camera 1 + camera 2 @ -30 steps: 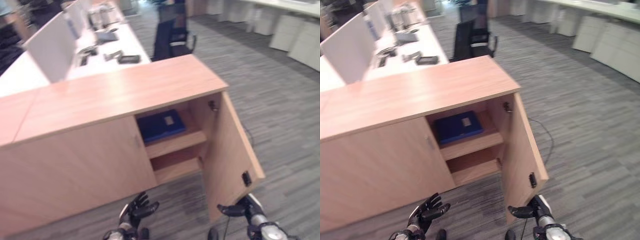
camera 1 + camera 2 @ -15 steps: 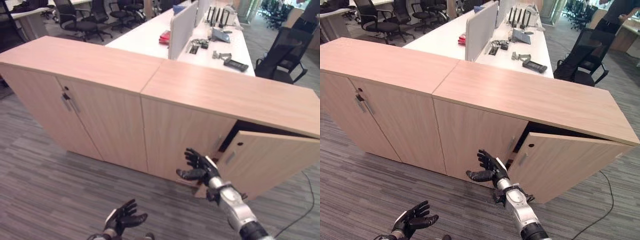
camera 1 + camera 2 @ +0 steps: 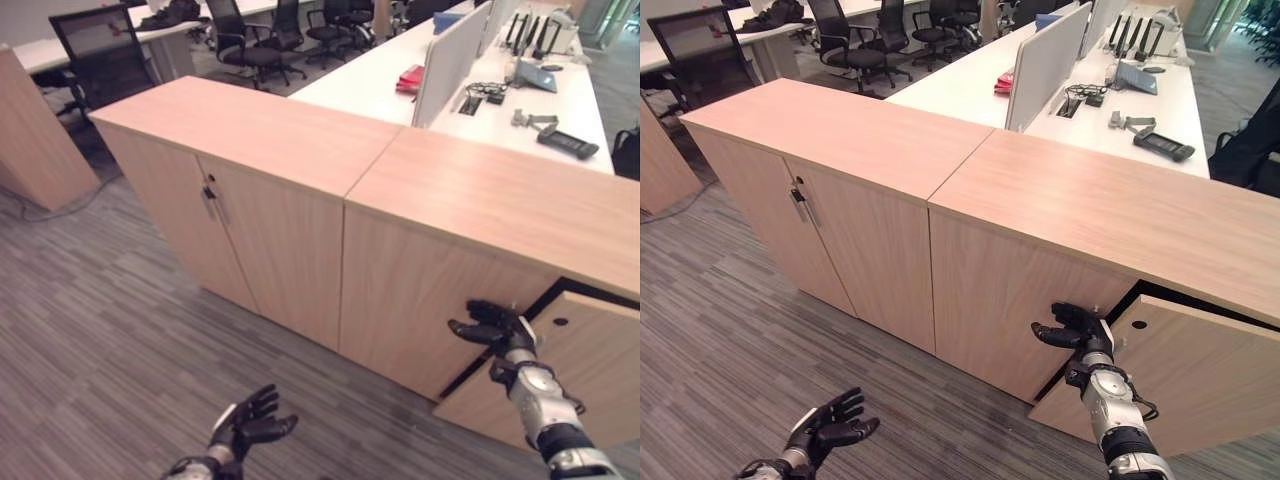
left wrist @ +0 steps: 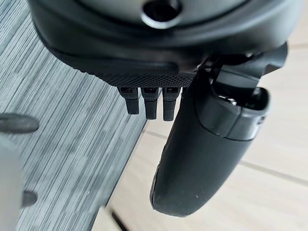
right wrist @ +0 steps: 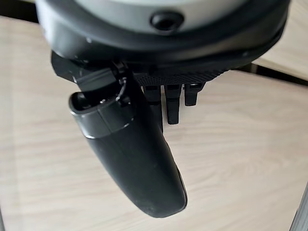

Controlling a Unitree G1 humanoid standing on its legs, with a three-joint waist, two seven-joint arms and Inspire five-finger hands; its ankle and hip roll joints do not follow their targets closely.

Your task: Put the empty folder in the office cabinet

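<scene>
The wooden office cabinet [image 3: 470,190] stands ahead, and its right door [image 3: 575,380] is swung almost to, leaving a narrow dark gap at its free edge. My right hand [image 3: 493,328] is open, its straight fingers past that edge, in front of the shut left door. In the right wrist view the right hand [image 5: 134,149] lies flat over pale wood. My left hand [image 3: 250,422] hangs open and empty low over the grey carpet, palm inward; the left wrist view shows the left hand [image 4: 202,154] the same way. The door hides the cabinet's shelves.
A second cabinet [image 3: 230,130] with shut doors and metal handles [image 3: 210,195] joins on the left. Behind stand white desks [image 3: 400,70] with a partition [image 3: 450,50], and black office chairs [image 3: 250,40]. Another wooden unit [image 3: 30,140] sits far left.
The view has swung left. The door, wide open a second ago with a blue folder on the upper shelf, has closed to a narrow gap, my right hand following its edge.
</scene>
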